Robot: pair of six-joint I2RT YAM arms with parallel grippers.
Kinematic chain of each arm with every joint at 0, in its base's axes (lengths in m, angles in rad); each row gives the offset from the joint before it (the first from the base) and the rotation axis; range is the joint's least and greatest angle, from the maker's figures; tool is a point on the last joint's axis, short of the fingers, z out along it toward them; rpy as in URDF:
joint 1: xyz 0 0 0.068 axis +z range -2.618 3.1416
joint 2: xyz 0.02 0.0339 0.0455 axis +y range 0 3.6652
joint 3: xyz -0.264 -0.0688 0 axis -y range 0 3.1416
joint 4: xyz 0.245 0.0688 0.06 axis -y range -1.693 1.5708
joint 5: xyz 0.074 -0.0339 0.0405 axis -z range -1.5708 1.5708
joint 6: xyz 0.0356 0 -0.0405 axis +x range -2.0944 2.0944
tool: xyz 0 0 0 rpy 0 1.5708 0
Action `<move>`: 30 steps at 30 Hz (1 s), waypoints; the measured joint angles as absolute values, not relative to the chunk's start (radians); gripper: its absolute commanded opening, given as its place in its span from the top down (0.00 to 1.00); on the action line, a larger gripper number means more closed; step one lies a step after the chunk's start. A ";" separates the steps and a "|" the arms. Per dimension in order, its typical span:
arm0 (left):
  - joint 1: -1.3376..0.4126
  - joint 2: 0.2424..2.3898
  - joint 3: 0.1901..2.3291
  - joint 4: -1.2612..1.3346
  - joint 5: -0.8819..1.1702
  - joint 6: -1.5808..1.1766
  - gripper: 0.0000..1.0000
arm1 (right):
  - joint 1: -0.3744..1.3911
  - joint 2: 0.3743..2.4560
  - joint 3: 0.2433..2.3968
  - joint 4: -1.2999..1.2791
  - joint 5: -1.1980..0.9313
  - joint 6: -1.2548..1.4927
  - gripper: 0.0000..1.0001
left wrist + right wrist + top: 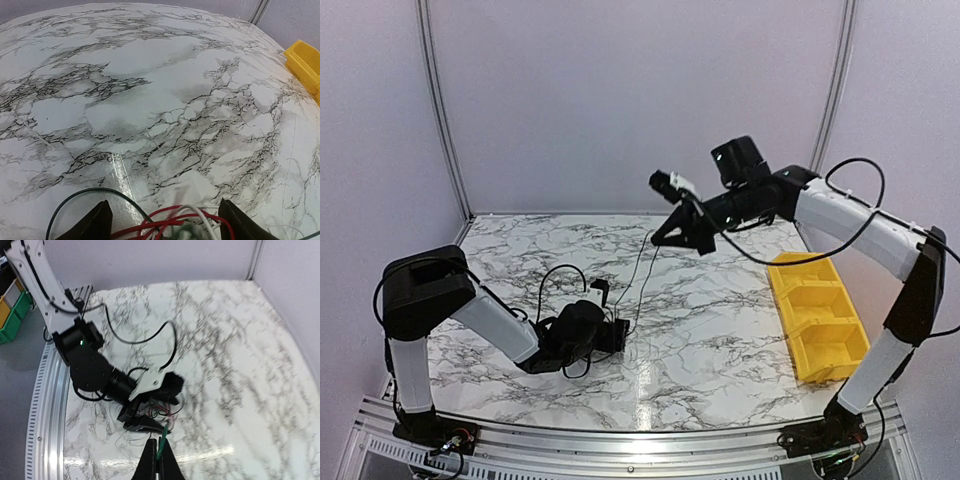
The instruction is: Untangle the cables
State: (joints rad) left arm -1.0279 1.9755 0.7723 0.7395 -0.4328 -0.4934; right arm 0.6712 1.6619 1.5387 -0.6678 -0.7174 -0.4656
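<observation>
The cables are a small tangle of thin red, white and black wires (175, 220), lying on the marble table between my left gripper's fingers. My left gripper (616, 336) is low on the table at centre-left, and its jaws stand well apart around the tangle (162, 411). My right gripper (660, 238) is raised above the table's far middle. It is shut on a thin green wire (162, 439). In the top view this wire (642, 280) runs in two loose, slightly curved strands from the right gripper down to the tangle.
A yellow bin (815, 320) with compartments stands at the right edge of the table and also shows in the left wrist view (305, 62). The left arm's thick black cable (150, 340) loops over the table behind its wrist. Some thin pale wires (117, 437) trail on the marble beside the left gripper.
</observation>
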 measured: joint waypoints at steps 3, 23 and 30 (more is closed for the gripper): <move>-1.028 1.988 0.771 0.760 -0.451 -0.509 0.25 | 0.616 1.637 1.739 -0.712 -0.732 -0.492 1.00; -1.028 1.979 0.762 0.761 -0.464 -0.508 0.21 | 0.403 1.593 1.864 -0.710 -0.810 -0.498 1.00; -1.028 1.871 0.734 0.672 -0.453 -0.458 0.18 | 0.378 1.562 1.724 -0.667 -0.771 -0.496 1.00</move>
